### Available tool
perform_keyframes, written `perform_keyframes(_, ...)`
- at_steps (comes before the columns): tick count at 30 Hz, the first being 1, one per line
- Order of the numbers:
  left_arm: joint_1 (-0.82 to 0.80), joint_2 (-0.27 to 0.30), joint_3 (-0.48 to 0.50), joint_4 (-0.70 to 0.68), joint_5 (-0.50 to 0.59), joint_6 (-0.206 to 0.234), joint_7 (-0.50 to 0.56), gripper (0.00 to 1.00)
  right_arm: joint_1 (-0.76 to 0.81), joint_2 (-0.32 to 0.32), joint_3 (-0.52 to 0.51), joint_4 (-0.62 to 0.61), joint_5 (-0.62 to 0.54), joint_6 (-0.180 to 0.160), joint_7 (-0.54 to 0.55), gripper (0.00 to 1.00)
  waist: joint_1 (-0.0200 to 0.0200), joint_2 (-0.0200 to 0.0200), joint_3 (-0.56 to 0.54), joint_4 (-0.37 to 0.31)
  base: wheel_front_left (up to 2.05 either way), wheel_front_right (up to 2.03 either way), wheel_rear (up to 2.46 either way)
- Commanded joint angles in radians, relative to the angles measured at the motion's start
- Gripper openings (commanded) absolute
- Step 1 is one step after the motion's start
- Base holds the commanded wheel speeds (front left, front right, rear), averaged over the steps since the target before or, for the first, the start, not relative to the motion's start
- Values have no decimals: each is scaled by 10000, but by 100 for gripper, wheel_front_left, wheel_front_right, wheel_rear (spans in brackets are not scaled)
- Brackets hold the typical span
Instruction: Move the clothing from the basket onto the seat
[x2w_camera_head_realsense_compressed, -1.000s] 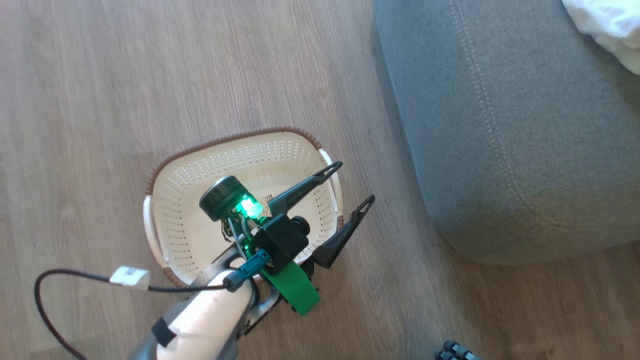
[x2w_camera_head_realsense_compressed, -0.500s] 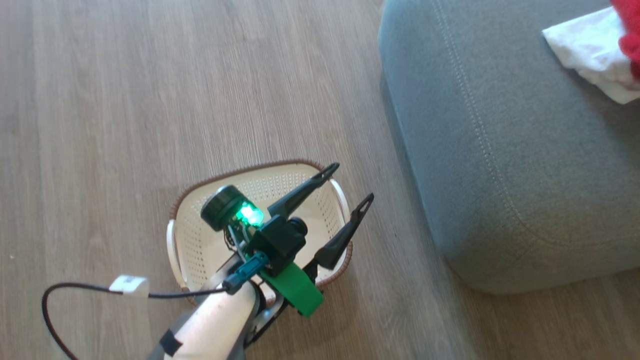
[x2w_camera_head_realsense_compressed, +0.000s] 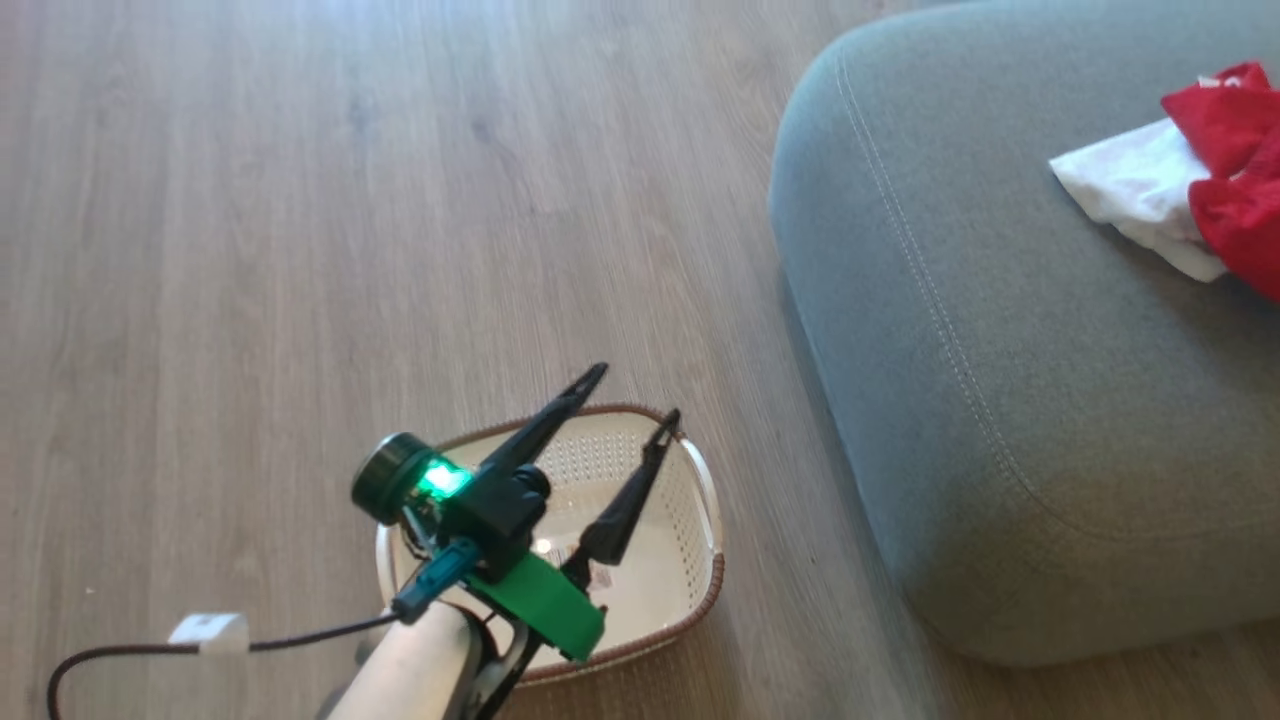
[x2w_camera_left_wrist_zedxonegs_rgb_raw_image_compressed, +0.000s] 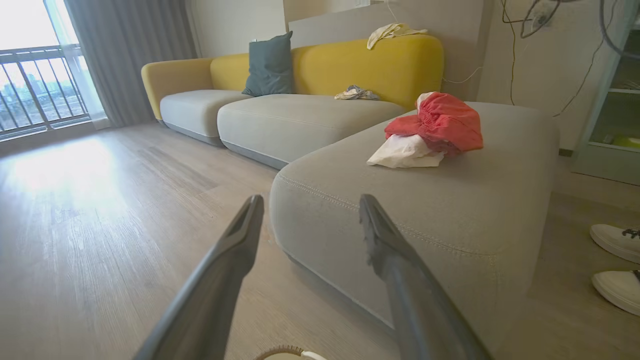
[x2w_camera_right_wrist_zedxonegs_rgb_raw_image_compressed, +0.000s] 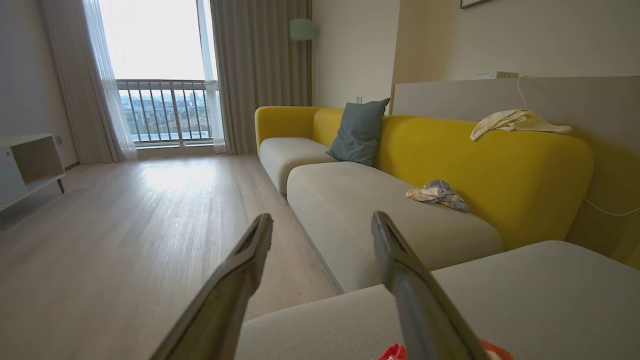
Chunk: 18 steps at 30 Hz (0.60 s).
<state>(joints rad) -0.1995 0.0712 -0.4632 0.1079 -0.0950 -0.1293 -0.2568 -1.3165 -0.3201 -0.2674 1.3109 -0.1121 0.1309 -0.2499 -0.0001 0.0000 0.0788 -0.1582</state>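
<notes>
Clothing (x2w_camera_head_realsense_compressed: 1215, 150) is sitting bunched on the seat (x2w_camera_head_realsense_compressed: 1000, 320), well apart from the empty-looking basket (x2w_camera_head_realsense_compressed: 706, 500). Left gripper (x2w_camera_head_realsense_compressed: 636, 392) is hovering over the basket, spread wide; right gripper (x2w_camera_right_wrist_zedxonegs_rgb_raw_image_compressed: 321, 218) is gaping too. I'm guessing it's light and floppy, so pinching a raised fold is looking best.

One basket (x2w_camera_head_realsense_compressed: 692, 525), one seat (x2w_camera_head_realsense_compressed: 1000, 350), one clothing heap (x2w_camera_left_wrist_zedxonegs_rgb_raw_image_compressed: 430, 131), two shoes (x2w_camera_left_wrist_zedxonegs_rgb_raw_image_compressed: 617, 241)

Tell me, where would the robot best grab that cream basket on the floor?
Probably by the white side handle of the basket, from straight above: it stands upright and open-topped, and the handle's thin edge lets the jaws straddle it.
</notes>
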Motion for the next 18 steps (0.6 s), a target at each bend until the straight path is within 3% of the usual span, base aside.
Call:
perform_keyframes(1, -212, -40, 494, -409, 78, 20, -49, 100, -65, 246, 304, -334, 275, -2, -95, 100, 1, 0, -152, 154, 0, 0, 0)
perform_keyframes(4, -113, -71, 940, -547, 130, 74, -49, 100, 334, 451, 1189, -1024, 1225, -2, -111, 100, 1, 0, -237, 346, 0, 0, 0)
perform_keyframes(9, 10, -117, 1750, -709, 116, 257, -49, 100, 1878, 465, 3059, -3235, 3360, -2, -115, 100, 1, 0, -419, 762, 0, 0, 0)
perform_keyframes(14, 149, -158, 2587, -854, 57, 529, -49, 100, 3770, -279, 4826, -5824, 5441, -2, -116, 100, 1, 0, -611, 1186, 0, 0, 0)
perform_keyframes(18, 267, -182, 3175, -941, 51, 782, -49, 100, 5124, -719, 5382, -7555, 6495, -2, -117, 100, 1, 0, -744, 1512, 0, 0, 0)
